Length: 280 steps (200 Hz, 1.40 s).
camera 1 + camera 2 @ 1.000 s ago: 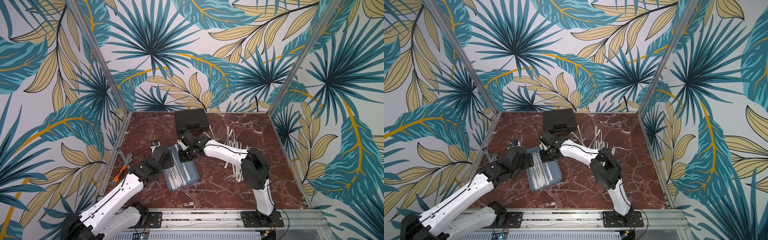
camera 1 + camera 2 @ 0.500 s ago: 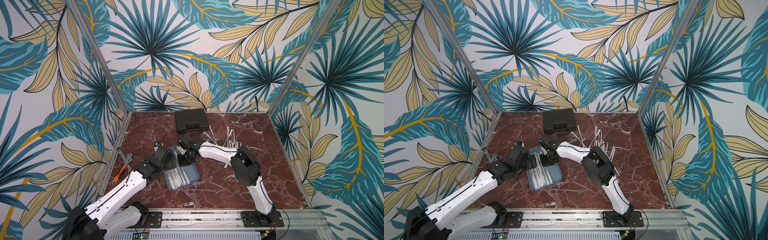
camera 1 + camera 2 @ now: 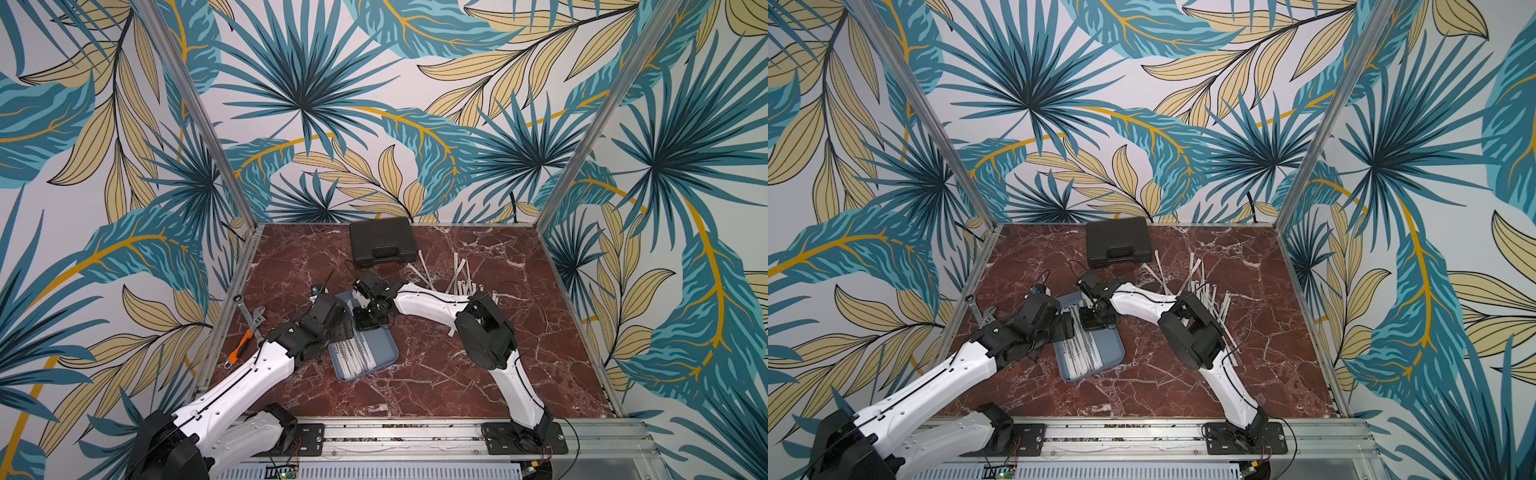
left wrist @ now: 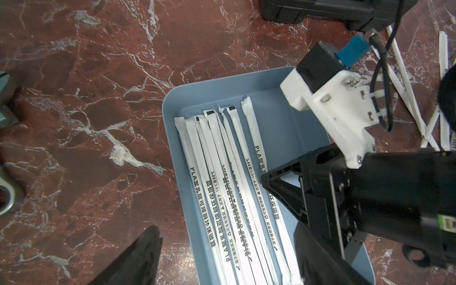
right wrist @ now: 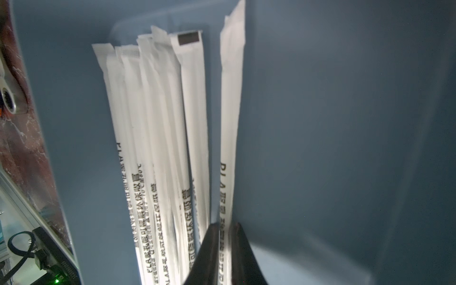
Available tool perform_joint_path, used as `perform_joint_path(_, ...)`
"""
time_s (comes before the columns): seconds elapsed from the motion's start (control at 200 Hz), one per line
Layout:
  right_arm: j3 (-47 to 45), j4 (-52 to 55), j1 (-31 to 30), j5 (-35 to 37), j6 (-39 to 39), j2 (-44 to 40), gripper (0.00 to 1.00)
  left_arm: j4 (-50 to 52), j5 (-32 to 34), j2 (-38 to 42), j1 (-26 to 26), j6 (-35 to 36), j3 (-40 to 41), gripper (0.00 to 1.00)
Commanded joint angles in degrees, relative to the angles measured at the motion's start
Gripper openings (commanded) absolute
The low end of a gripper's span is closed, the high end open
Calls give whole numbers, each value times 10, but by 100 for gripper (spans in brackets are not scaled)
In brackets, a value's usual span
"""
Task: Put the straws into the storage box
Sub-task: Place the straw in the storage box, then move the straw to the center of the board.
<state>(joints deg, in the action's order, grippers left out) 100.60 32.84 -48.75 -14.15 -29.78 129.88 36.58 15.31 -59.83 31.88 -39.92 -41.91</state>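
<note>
Straws (image 4: 214,158) marked "PLA" lie in storage box (image 4: 246,86); right pincer (image 5: 224,225) straddles 1.

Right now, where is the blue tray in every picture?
Top view: the tray lies on the table, in front of the black case.
Top view: the tray, same spot, in front of the case.
Left wrist view: middle of the picture, partly hidden by the right arm.
Right wrist view: fills almost the whole picture.
Shared landmark: the white straws lined up inside it.
</note>
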Motion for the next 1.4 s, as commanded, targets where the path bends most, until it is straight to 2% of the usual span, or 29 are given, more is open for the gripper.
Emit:
perform_joint_path(0.0, 0, 12, 0, 14, -3, 10, 19, -10, -4, 12, -2, -4, 12, 89)
perform_joint_path(0.135, -9, 12, 0, -3, -14, -25, 23, -2, -2, 16, -2, -3, 4, 89)
perform_joint_path(0.23, -39, 12, 7, 15, -22, -81, 25, 4, 1, 20, -2, 4, -13, 89)
perform_joint_path(0.346, -102, 13, 23, 79, -46, -165, 30, -3, -8, 8, 1, 14, -54, 89)
perform_joint_path(0.471, -161, 20, 101, 153, -48, -206, 40, -30, -3, -49, 40, 22, -89, 89)
perform_joint_path(0.556, -151, 43, 156, 185, -12, -193, 49, -66, -30, -105, 75, 22, -97, 89)
perform_joint_path(0.706, -47, 112, 215, 270, 60, -111, 62, -109, -61, -181, 124, 14, -114, 90)
perform_joint_path(0.886, 64, 148, 240, 278, 94, -6, 65, -104, -44, -202, 136, 8, -123, 90)
perform_joint_path(1.092, 105, 150, 243, 254, 102, 49, 57, -82, -17, -191, 134, 15, -124, 90)
perform_joint_path(1.217, 78, 147, 242, 240, 92, 41, 39, -82, -11, -184, 132, 16, -122, 90)
perform_joint_path(1.307, 21, 127, 239, 230, 81, 8, 24, -83, -6, -179, 132, 17, -117, 90)
perform_joint_path(1.397, -58, 105, 221, 230, 67, -49, 17, -83, -3, -172, 132, 17, -110, 90)
